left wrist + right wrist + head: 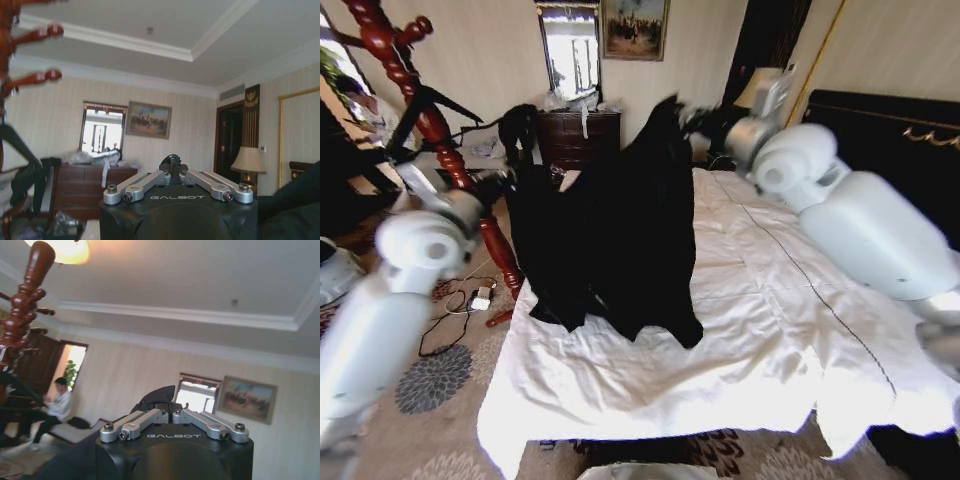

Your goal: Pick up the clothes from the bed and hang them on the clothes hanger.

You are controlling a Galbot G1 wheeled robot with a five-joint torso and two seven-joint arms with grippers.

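Note:
The clothes [620,230], a large black garment, hang spread between my two raised grippers, and the lower part lies on the white duvet of the bed [770,330]. My left gripper [523,128] is shut on the garment's left top edge, with black fabric bunched at its fingertips [172,162]. The right gripper [688,115] is shut on the right top edge, cloth showing at its tips [159,399]. The red-brown clothes hanger [430,125] stands left of the bed, just beside my left gripper. Its pegs [42,34] and its knobbed top [27,295] show in the wrist views.
A dark wooden dresser [580,135] with clutter stands behind the garment below a mirror. Cables and a small adapter [478,297] lie on the patterned carpet at the stand's foot. A black headboard [890,130] and a lamp [755,88] are at the right.

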